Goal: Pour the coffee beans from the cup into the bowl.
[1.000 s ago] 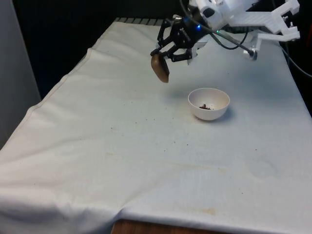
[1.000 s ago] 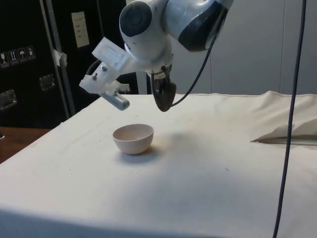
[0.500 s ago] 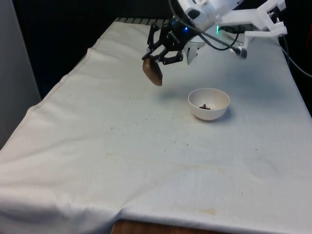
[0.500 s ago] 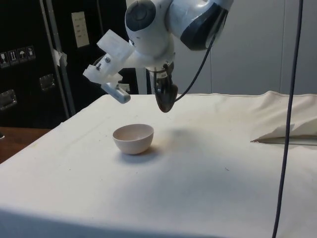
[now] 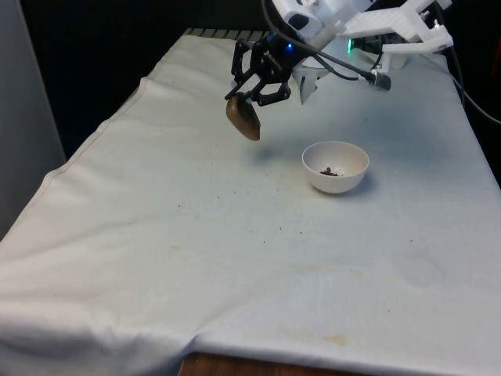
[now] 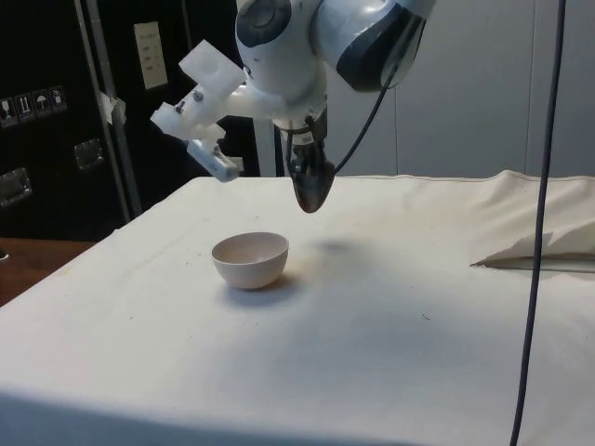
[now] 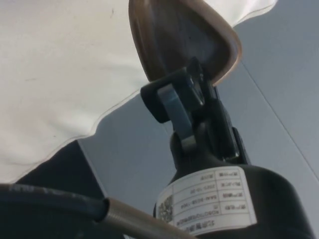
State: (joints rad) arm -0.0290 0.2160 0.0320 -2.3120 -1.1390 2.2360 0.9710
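One brown cup (image 5: 243,119), tilted, is pinched by its rim in the hand (image 5: 252,95), raised above the table (image 5: 235,258) to the front view's left of the white bowl (image 5: 335,167) holding beans (image 5: 329,171).

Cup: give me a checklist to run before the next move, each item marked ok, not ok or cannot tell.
1. Gripper holds the cup by its rim: ok.
2. Cup is clear of the cloth, in the air: ok.
3. Cup is empty: cannot tell; its inside looks bare in the wrist view, not all of it shows.
4. Beans lie in the bowl: ok.
5. Bowl stands upright: ok.
6. Cup is off to the side of the bowl, not above it: ok.
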